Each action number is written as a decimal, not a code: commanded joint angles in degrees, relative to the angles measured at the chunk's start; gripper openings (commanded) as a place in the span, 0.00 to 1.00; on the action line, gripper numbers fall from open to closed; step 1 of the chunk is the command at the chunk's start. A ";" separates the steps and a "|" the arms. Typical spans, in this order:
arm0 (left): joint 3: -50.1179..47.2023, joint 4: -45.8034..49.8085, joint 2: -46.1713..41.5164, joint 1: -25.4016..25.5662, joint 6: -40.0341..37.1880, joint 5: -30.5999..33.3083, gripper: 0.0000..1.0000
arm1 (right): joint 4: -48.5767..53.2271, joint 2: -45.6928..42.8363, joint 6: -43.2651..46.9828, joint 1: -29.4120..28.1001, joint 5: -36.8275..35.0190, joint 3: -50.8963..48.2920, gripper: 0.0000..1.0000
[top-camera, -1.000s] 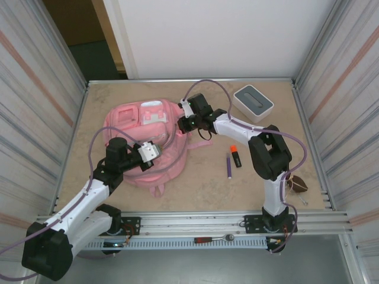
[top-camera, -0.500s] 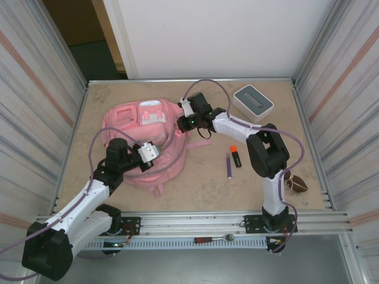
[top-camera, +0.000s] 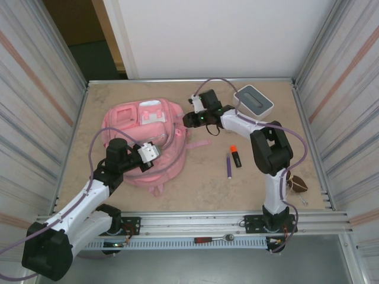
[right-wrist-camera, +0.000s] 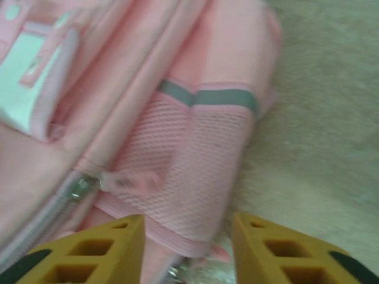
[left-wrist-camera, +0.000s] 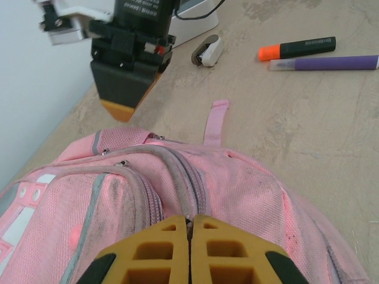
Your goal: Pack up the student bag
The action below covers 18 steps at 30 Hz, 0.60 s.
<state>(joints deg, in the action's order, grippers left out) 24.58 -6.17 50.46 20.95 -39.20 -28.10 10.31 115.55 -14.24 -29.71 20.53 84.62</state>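
While the left gripper (left-wrist-camera: 189, 231), nearest, sits pressed together on the pink backpack (top-camera: 127, 127) lying left of centre on the table (top-camera: 195, 177), the right gripper (right-wrist-camera: 186, 228) hangs spread over its mesh side pocket (right-wrist-camera: 207, 154) farther back.

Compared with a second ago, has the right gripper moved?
Yes. The right gripper has shifted right, toward the white-and-grey box, to the student bag's right edge.

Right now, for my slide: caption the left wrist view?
Shut left fingers over pink student bag; highlighter, purple pen beyond.
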 commanded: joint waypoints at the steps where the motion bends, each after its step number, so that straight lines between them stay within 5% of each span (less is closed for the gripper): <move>1: 0.30 -3.15 -0.80 0.06 -0.17 -4.25 0.00 | -3.67 -3.90 -5.20 2.22 6.66 -2.52 0.46; 7: 0.47 -3.25 -0.59 0.06 0.33 -4.77 0.00 | -1.87 6.57 -12.31 5.54 11.24 6.55 0.67; 12: 0.62 -3.34 -0.25 0.08 0.86 -4.60 0.00 | -2.51 16.21 -16.42 3.92 16.12 16.79 0.72; 14: 0.80 -3.42 -0.10 0.06 1.55 -4.47 0.00 | -1.17 19.37 -17.03 3.27 16.67 20.98 0.68; 18: 1.09 -4.01 0.50 0.06 3.78 -4.24 0.00 | -0.13 21.24 -17.32 3.71 16.95 23.81 0.39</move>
<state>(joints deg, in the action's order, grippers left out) 24.58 -6.26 51.05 20.95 -37.95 -28.71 8.54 136.66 -29.65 -26.33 34.98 106.28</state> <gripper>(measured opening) 0.073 0.440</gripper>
